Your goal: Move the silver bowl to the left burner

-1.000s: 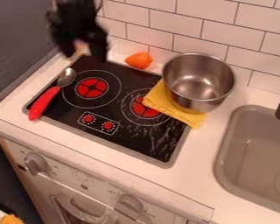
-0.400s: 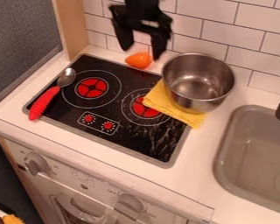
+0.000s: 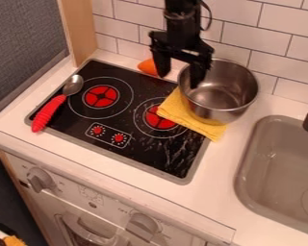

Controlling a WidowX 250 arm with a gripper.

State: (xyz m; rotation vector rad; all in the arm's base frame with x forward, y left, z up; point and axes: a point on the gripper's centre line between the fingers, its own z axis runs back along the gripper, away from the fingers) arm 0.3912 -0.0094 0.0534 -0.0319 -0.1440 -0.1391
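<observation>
In the camera view, the black gripper (image 3: 178, 80) hangs at the upper middle of the frame, its 2 fingers apart, 1 of them in front of the left rim of the silver bowl (image 3: 232, 98). The silver bowl sits upright in the upper right, partly on a yellow cloth (image 3: 180, 114) (which overlaps the right burner (image 3: 161, 121)). At left of centre is the left burner (image 3: 101, 96); a red-handled spoon (image 3: 50, 110) lies to its left.

Yellow cloth (image 3: 177, 114), red-handled spoon (image 3: 50, 110), orange object (image 3: 146, 67) near the white tiled wall (image 3: 269, 43), grey sink (image 3: 272, 163) to the right.
</observation>
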